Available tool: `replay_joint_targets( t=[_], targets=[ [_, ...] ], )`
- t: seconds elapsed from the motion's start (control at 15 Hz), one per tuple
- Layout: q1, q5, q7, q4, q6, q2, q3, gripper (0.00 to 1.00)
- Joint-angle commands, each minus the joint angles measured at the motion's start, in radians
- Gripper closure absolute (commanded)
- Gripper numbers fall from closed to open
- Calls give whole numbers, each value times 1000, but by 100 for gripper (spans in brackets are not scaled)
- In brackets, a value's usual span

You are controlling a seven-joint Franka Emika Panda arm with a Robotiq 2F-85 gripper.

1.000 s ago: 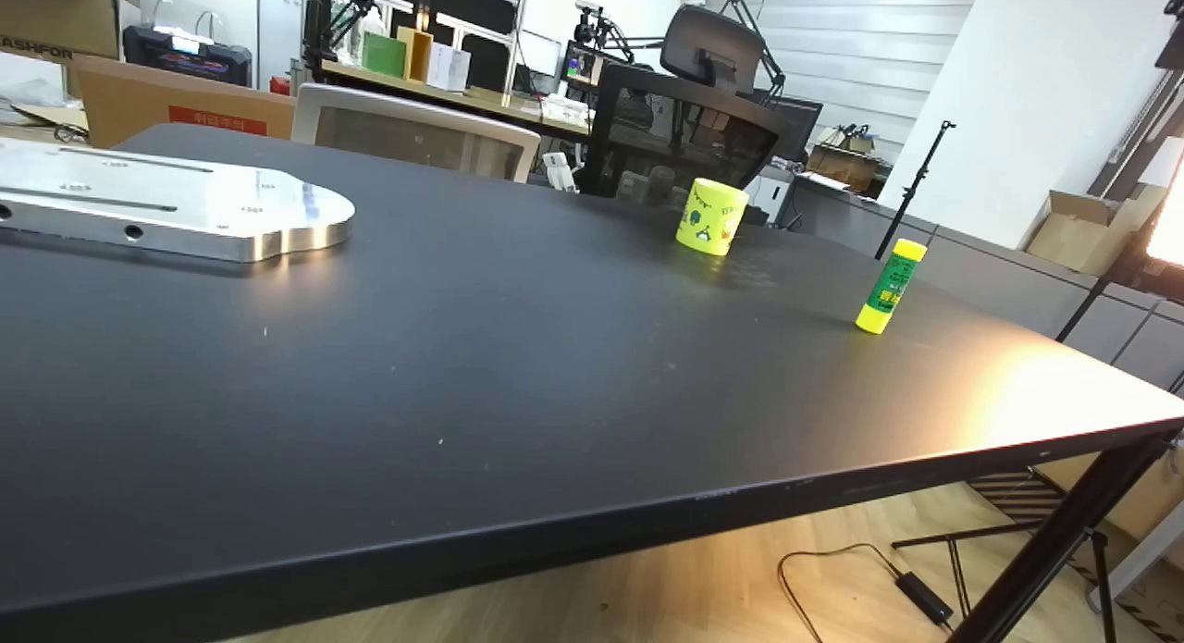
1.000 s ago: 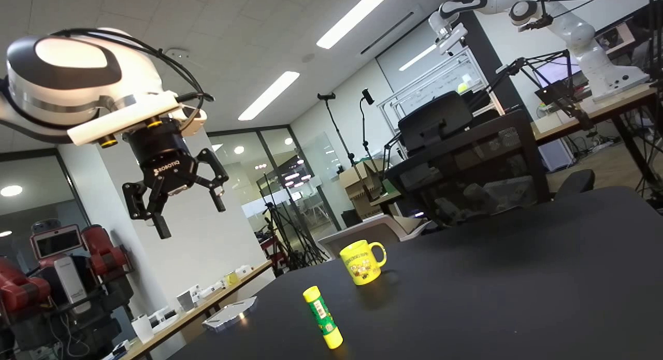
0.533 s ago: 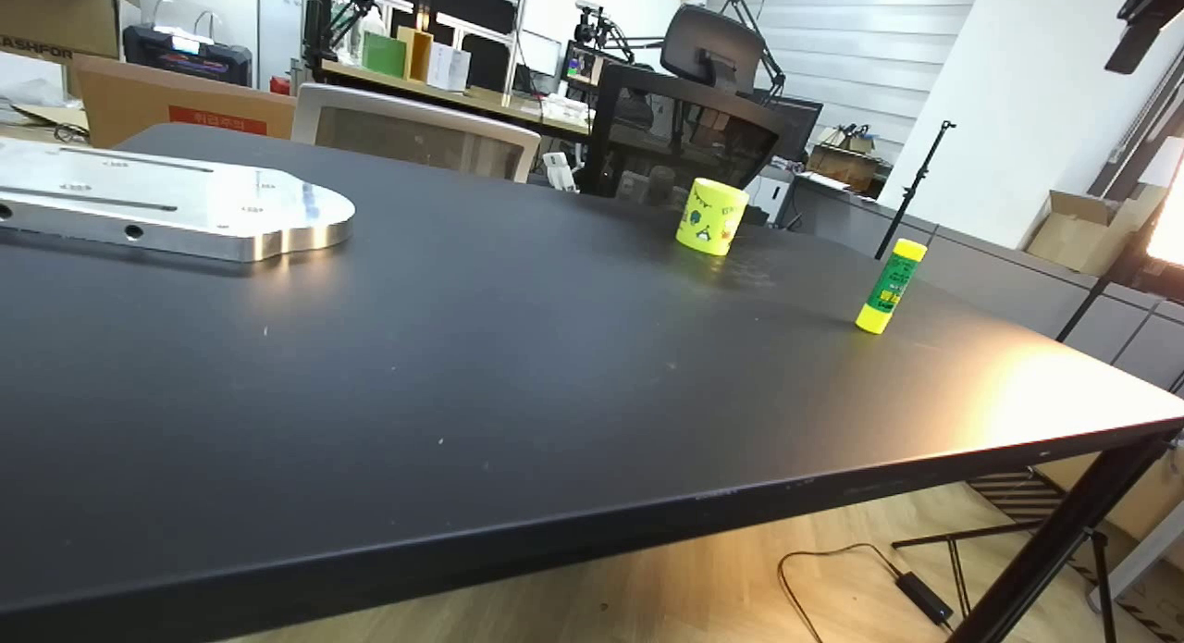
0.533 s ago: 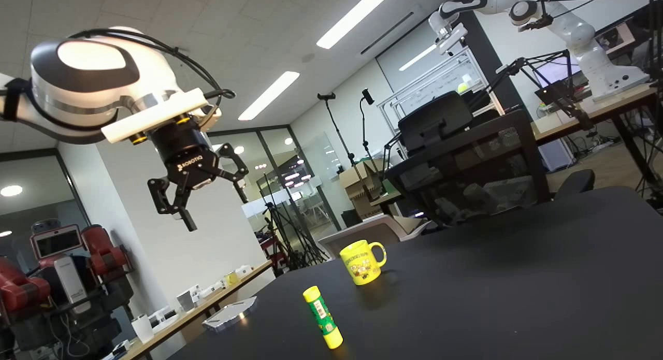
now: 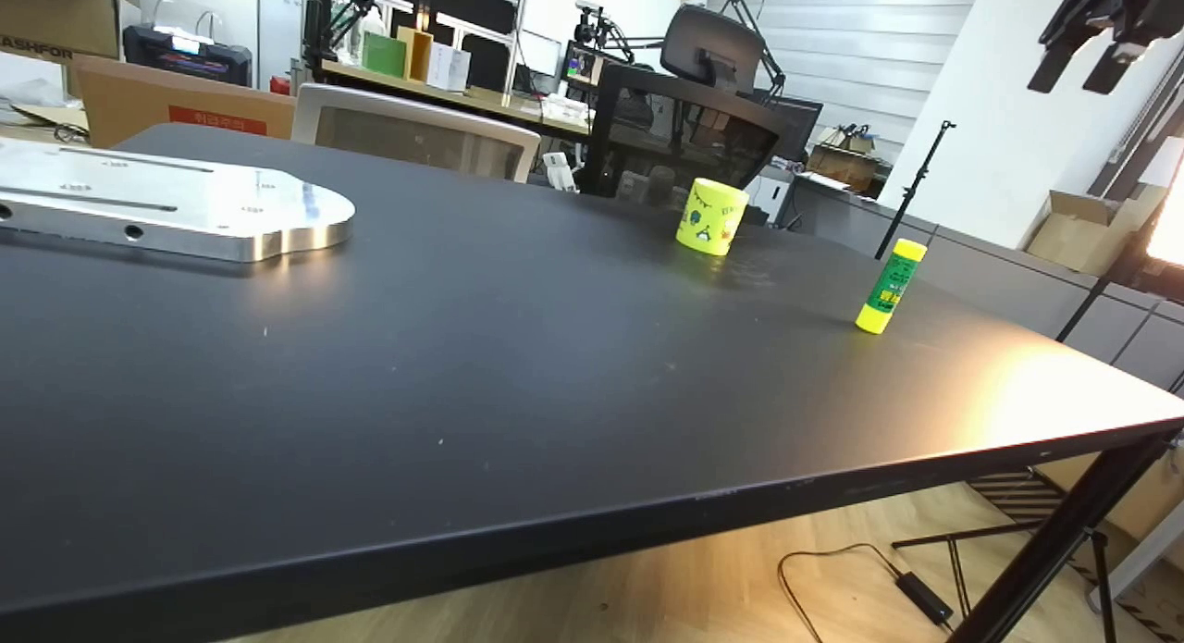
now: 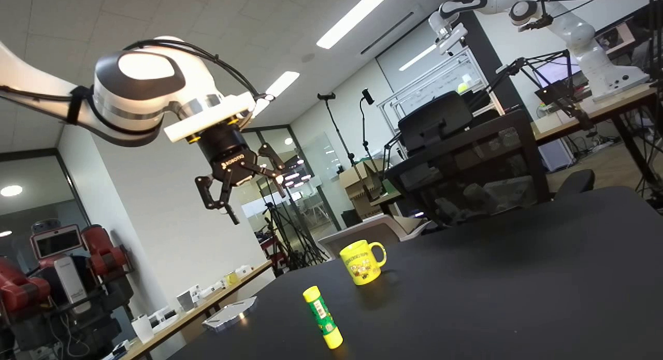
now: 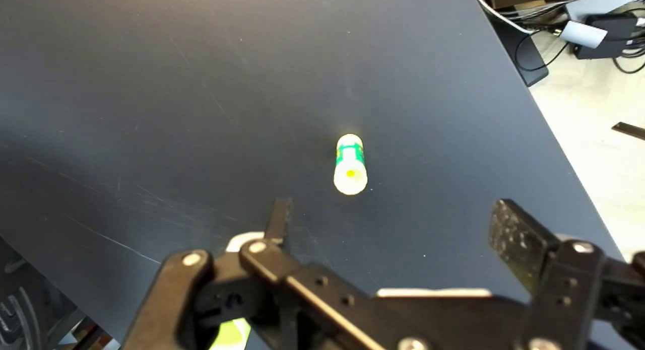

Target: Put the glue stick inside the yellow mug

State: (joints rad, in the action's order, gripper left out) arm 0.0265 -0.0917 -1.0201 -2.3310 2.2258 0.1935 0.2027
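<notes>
In an exterior view the tool [image 5: 1076,77] has just swung in at the upper right, far more of it showing than half a second ago; for the task this reads as the approach, with the grasp yet to come; the glue stick [image 5: 891,287] stands on end on the surface [image 5: 518,393], apart from the yellow mug [image 5: 711,217]. In an exterior view the tool [image 6: 258,205] hangs well higher than the glue stick [image 6: 323,317], spread wide and holding nothing; against the earlier frame it is closer to the glue stick, while glue stick and yellow mug [image 6: 361,262] keep their places. In the wrist view the tool [image 7: 393,214] gapes; the glue stick [image 7: 350,163] shows beyond its tips, so further reach and descent are probably needed.
</notes>
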Motion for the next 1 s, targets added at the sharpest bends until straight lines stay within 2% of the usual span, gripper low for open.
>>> replay_joint_targets(
  t=[0.0,0.4,0.93],
  targets=[
    [-24,51,-34,78,22,-115,-21,0],
    [-54,91,-37,83,120,-244,-69,0],
    [-98,107,-20,72,212,-349,-119,0]
  ],
)
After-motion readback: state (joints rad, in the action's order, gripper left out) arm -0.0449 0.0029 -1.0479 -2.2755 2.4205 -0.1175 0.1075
